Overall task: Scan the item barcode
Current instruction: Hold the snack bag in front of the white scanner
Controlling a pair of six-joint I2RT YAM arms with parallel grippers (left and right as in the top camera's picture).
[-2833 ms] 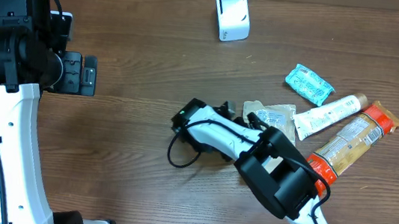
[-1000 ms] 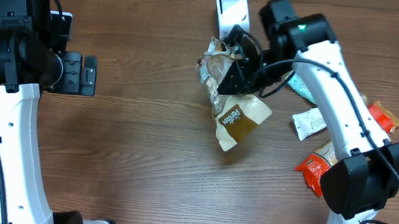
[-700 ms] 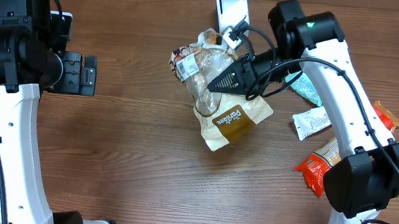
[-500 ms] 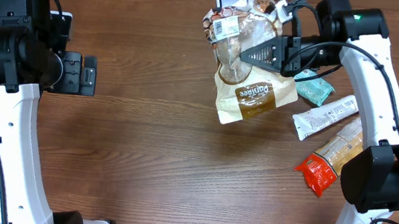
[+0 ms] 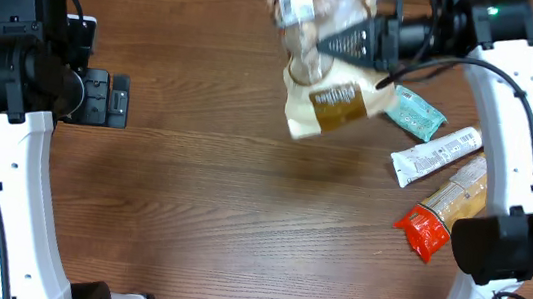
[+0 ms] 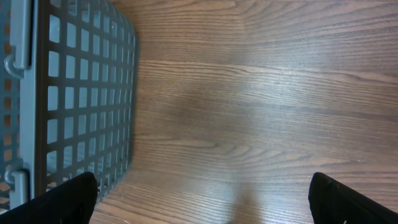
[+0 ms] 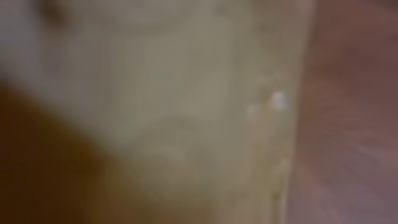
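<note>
The item is a clear and tan bread bag (image 5: 331, 98) with a brown label, hanging in the air at the far middle of the table. A white barcode sticker (image 5: 298, 4) shows on its upper left, blurred. My right gripper (image 5: 351, 42) is shut on the bag's upper part from the right. In the right wrist view the bag (image 7: 186, 106) fills the frame as a beige blur and hides the fingers. My left gripper (image 6: 202, 202) is open above bare wood at the far left, nothing between its fingertips (image 6: 68, 199).
A teal packet (image 5: 414, 113), a white tube (image 5: 434, 156) and an orange-ended package (image 5: 446, 205) lie on the right of the table. A grey mesh basket (image 6: 68, 93) stands just left of the left gripper.
The right arm has lifted the bag from the table's middle to the far edge, turning it. The bag now covers the white scanner seen earlier. The left arm has not moved.
</note>
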